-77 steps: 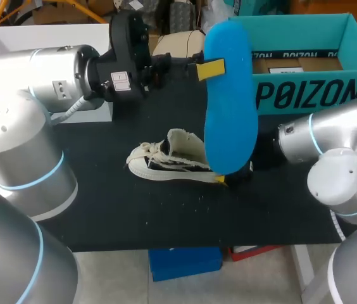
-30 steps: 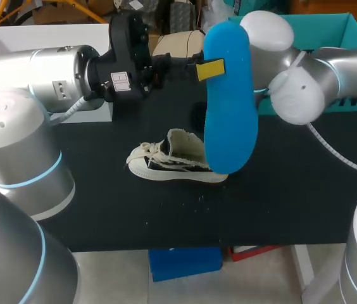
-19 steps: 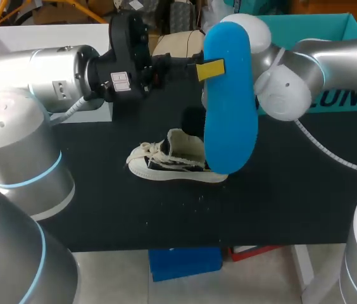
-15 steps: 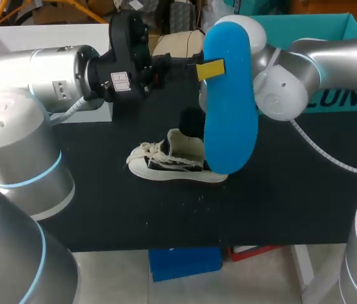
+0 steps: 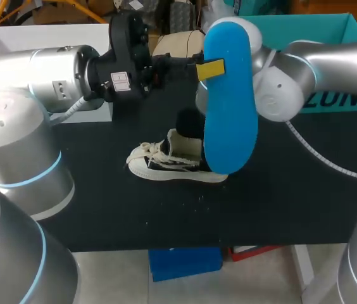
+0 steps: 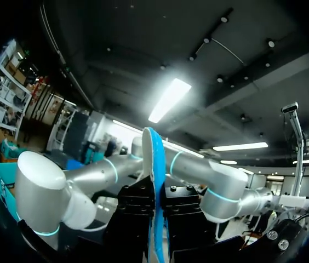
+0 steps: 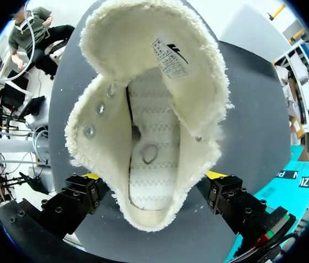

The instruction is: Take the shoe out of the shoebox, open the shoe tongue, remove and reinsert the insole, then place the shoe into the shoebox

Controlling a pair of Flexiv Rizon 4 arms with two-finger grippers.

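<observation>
"Shoe (image 5: 172,161) first: where is it, and why is it lying like that?"

"It's on its sole on the black counter (image 5: 280,202), well apart from the teal shoebox (image 5: 349,28). In the right wrist view the fleecy collar gapes and the tongue (image 7: 168,57) is thrown forward, so the bare stitched footbed shows. I judge it's laid open to take the insole (image 5: 229,101) back."

"And the insole?"

"The left claw (image 5: 211,68) is clamped on it near one end. The blue insole hangs upright above the shoe, probably to keep it clear while the opening is readied."

"What about the right claw (image 7: 153,178)?"

"It's spread wide and grips nothing, with one finger on either side of the collar's heel end. I can't tell whether either finger touches the fleece."

"Is anything hidden?"

"Plenty. From the head view the insole covers the right claw and the shoe's heel. The left wrist view shows the insole edge-on only, and that claw's yellow tips don't show there. The shoe's toe is out of sight in the right wrist view."
</observation>
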